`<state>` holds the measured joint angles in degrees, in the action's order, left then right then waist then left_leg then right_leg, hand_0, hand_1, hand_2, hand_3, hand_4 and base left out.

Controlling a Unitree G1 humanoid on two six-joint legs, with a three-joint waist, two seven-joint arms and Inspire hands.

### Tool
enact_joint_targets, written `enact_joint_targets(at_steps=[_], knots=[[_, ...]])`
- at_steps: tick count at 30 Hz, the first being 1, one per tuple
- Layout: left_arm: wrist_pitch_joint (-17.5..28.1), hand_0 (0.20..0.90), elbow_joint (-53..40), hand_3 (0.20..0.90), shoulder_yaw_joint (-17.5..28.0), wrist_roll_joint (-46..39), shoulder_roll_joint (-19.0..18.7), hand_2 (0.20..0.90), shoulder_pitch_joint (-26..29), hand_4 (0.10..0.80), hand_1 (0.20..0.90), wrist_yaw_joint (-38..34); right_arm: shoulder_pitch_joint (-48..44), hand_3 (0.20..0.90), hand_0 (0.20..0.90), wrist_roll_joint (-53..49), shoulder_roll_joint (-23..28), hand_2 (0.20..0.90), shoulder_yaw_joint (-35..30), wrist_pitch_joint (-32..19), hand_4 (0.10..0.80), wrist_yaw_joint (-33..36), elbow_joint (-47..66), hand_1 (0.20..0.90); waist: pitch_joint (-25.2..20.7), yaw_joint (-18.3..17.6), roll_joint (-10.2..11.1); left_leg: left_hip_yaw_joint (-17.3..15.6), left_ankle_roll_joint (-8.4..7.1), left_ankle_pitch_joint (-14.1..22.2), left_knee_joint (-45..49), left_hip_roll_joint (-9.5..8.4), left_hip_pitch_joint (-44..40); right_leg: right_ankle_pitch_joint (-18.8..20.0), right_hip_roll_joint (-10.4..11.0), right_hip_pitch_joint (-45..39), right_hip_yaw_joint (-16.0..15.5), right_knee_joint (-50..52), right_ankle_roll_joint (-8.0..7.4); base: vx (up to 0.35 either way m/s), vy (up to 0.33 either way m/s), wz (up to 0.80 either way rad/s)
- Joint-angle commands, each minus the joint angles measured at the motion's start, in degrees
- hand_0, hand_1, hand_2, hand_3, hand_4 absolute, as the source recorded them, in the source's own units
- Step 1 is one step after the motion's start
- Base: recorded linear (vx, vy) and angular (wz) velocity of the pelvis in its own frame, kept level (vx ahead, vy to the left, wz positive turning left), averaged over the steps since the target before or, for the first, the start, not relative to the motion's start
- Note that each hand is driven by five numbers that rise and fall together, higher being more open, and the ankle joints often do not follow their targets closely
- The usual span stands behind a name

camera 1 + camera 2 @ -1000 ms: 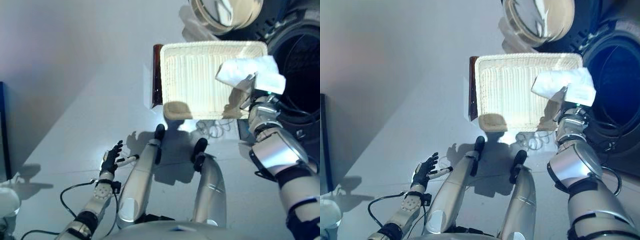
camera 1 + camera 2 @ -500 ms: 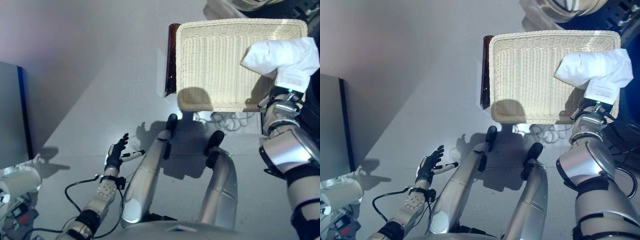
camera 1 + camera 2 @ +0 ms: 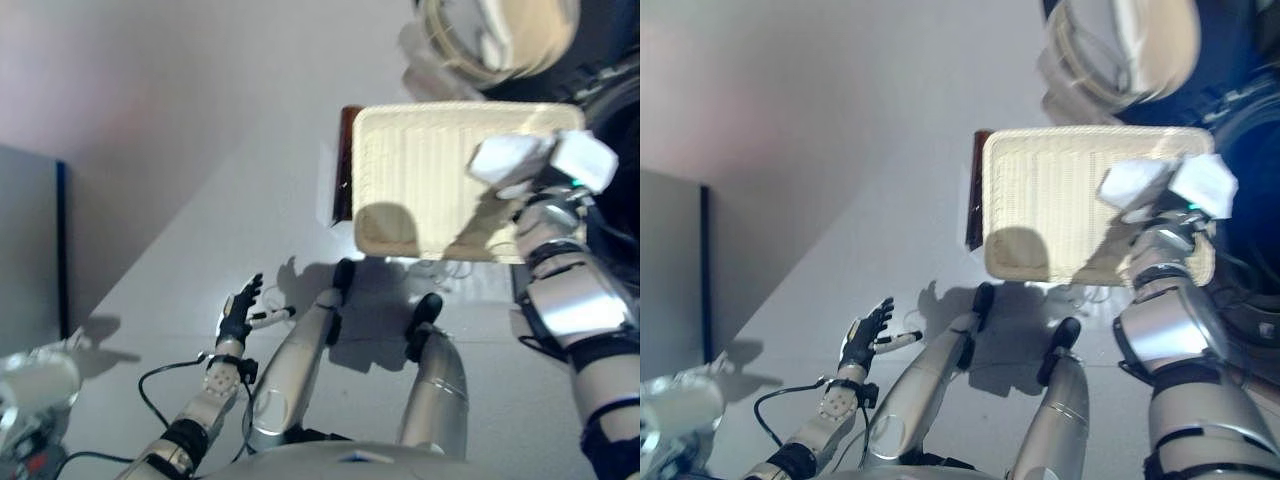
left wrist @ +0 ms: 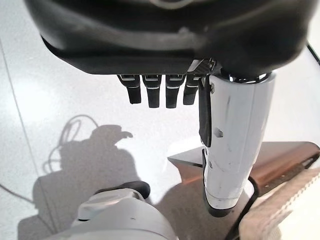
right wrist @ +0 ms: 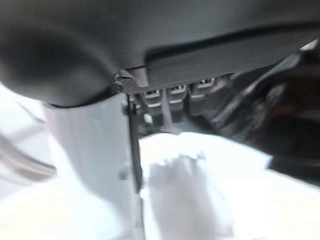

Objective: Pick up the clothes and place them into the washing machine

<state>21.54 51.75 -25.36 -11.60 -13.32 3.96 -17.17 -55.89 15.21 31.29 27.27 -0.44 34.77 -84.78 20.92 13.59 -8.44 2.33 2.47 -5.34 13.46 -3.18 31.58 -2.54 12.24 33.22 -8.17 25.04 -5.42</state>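
I am looking down from the head camera. My right hand (image 3: 548, 188) is raised over the far right corner of a pale rectangular woven wicker basket (image 3: 420, 165) that sits on the grey floor. A crumpled white cloth garment (image 3: 540, 160) lies in the basket below the hand. In the right wrist view the white cloth (image 5: 200, 190) lies between the thumb's white cover and the dark fingers (image 5: 170, 100), and the hand is open, though that view is smeared.

To the right of the basket is the dark round opening of the washing machine drum (image 3: 1250, 200). Its round, pale-rimmed door (image 3: 1120, 50) stands swung open beyond the basket. The basket looks empty from here apart from the white cloth in its right part. A thin dark brown board (image 3: 345, 165) lies along its left edge.

My left hand (image 3: 238, 312) hangs low on the left with relaxed, spread fingers, holding nothing.

Risks, as I judge them: the open hand is not pinching the garment, so loose folds could slip free and drop back into the basket or onto the floor. A trailing end could also snag on the drum's rim or the basket's edge as I swing right. Letting go too soon would leave cloth draped over the opening's lip.
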Motion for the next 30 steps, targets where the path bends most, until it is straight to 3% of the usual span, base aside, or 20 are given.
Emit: enact_joint_targets(at_steps=[1,9,15,23,27,28,30], knots=[[1.93,0.9,4.57,0.9,1.88,0.54,-0.54,0.9,-1.95,0.8,0.9,-1.07,5.35,0.9,0.9,-4.17,-0.5,0.9,-1.1,-3.96,0.8,-0.18,1.24,0.9,-3.2,-0.13,2.31,-1.2,-4.86,0.76,-3.83,0.39,-2.45,5.11,-1.36,-9.43,0.46,-13.57,0.68,0.068,-0.044,-0.25],[2.36,0.9,14.96,0.9,7.17,1.43,0.67,0.9,-3.21,0.8,0.9,1.31,35.82,0.9,0.9,-14.25,-13.39,0.9,-11.18,-11.71,0.8,-7.36,11.0,0.9,-10.19,-4.75,6.41,-1.56,-5.22,-1.11,-11.26,2.18,-13.07,8.23,-1.7,-20.03,-0.58,-23.35,-1.04,0.076,-0.084,-0.12],[2.04,0.9,23.56,0.9,12.18,4.17,1.86,0.9,-6.74,0.8,0.9,4.31,54.45,0.9,0.9,-27.16,-18.01,0.9,-24.92,-15.0,0.8,-16.22,9.45,0.9,-17.38,-7.86,7.25,-2.76,-4.81,0.58,-13.31,2.38,-20.04,8.0,-1.42,-25.64,0.42,-25.74,-2.23,0.136,-0.022,-0.11],[1.54,0.9,26.82,0.9,15.31,6.44,2.38,0.9,-9.89,0.8,0.9,8.54,59.1,0.9,0.9,-24.83,-18.44,0.9,-27.31,-12.92,0.8,-20.81,2.86,0.9,-22.28,-8.87,7.63,-4.67,-3.43,4.0,-12.87,1.25,-25.03,7.48,0.07,-28.58,2.76,-25.1,-3.31,0.096,0.035,-0.22],[0.63,0.9,26.06,0.9,16.16,6.85,1.39,0.9,-9.4,0.8,0.9,9.91,59.49,0.9,0.9,-24.62,-18.5,0.9,-27.81,-12.36,0.8,-21.66,1.91,0.9,-21.5,-9.47,8.1,-3.26,-1.17,7.14,-9.2,-0.07,-27.1,5.28,0.46,-27.84,3.08,-13.28,-3.04,0.043,0.087,0.03],[0.48,0.9,25.82,0.9,16.08,6.81,0.7,0.9,-9.06,0.8,0.9,10.21,60.12,0.9,0.9,-25.59,-19.12,0.9,-27.44,-12.68,0.8,-21.96,2.84,0.9,-19.76,-10.73,7.6,-2.33,0.11,7.69,-8.19,-0.08,-28.36,8.78,-0.26,-24.53,4.71,-3.23,-2.77,-0.005,0.112,0.11],[0.24,0.9,25.66,0.9,16.24,6.85,0.34,0.9,-8.92,0.8,0.9,10.44,60.31,0.9,0.9,-26.1,-19.32,0.9,-27.25,-12.89,0.8,-22.05,3.49,0.9,-18.92,-11.22,7.5,-2.08,0.56,8.15,-7.59,-0.21,-29.0,9.83,-0.82,-22.57,5.54,0.5,-2.44,0.007,0.092,0.23]])
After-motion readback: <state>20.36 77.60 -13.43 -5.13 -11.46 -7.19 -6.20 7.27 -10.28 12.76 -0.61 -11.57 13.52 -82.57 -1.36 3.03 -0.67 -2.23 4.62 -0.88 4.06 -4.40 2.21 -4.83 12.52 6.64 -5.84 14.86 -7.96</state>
